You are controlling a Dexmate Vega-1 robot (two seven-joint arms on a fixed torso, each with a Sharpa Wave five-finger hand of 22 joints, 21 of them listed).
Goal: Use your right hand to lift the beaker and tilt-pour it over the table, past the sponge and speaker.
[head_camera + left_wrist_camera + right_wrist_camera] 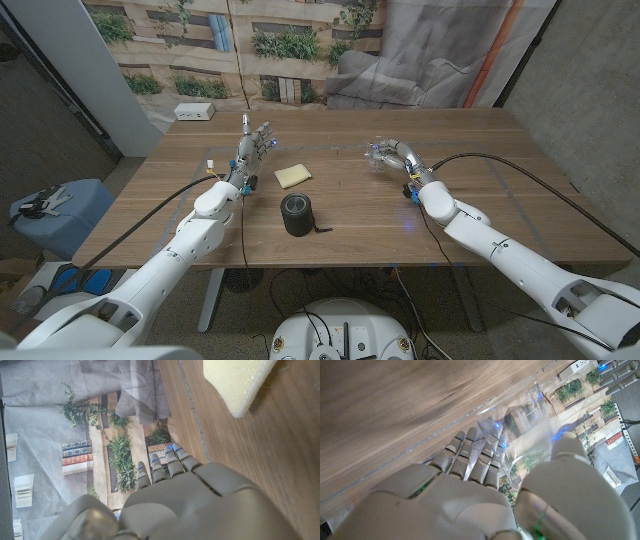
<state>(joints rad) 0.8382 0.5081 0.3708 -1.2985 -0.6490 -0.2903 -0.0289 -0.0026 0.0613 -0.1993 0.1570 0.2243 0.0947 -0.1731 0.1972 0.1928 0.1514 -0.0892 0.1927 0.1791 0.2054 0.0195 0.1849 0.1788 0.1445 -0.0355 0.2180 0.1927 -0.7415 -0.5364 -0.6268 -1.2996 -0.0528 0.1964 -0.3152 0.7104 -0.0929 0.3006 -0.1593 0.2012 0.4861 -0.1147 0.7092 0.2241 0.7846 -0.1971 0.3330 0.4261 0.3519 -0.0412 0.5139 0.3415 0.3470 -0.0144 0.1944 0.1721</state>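
The wooden counter (480, 190) spans mid-frame in the head view. At centre stands the black speaker (297, 214), the yellow sponge (292, 176) just above it. Right of centre, the right robot hand (392, 155) grasps the clear beaker (378, 156), whose glass is faint and hard to outline; its tilt is unclear. The left robot hand (256, 140), upper left of centre, is released, fingers apart, holding nothing

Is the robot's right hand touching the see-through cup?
Touching. In the right wrist view the right hand wraps the clear beaker, fingers on one side and thumb on the other, pressed against its wall.
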